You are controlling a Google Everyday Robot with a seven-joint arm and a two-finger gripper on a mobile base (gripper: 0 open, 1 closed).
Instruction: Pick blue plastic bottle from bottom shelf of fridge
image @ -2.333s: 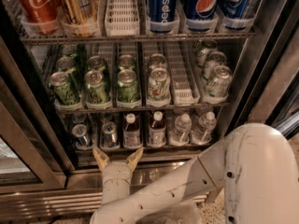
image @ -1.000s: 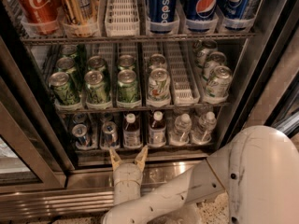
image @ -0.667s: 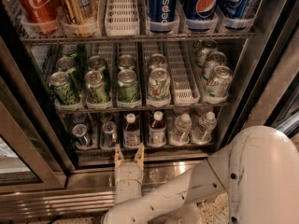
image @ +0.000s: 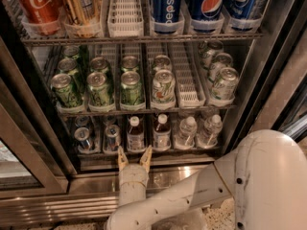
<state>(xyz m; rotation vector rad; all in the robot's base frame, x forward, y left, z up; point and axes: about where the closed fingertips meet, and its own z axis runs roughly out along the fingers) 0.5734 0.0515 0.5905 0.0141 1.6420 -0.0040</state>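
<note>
Far left of the blue plastic bottle (image: 135,134): dark frame of the fridge (image: 33,128), nothing to bother with there. Just left of the bottle: two small silver cans (image: 112,136), each parked in its own lane tray on the bottom shelf (image: 96,153), presumably to stop them rolling into the neighbours. Then the bottle itself, upright at the very front of its lane, white cap on top, dark liquid inside, so easy enough to reach from outside. Right below and in front of it: gripper (image: 134,156), spread wide, fingertips (image: 122,157) pointing up toward the bottle's base, one tip either side of its lane, not touching yet. Probably opened that far to clear the bottle's width on the way in. Just right of the bottle: a near-twin dark bottle (image: 161,131), so worth lining up carefully on the correct lane. Further right: two clear water bottles (image: 186,132). Well right and lower: bulky white arm (image: 259,176), bent off to the side, handy for keeping the shelf in sight.
</note>
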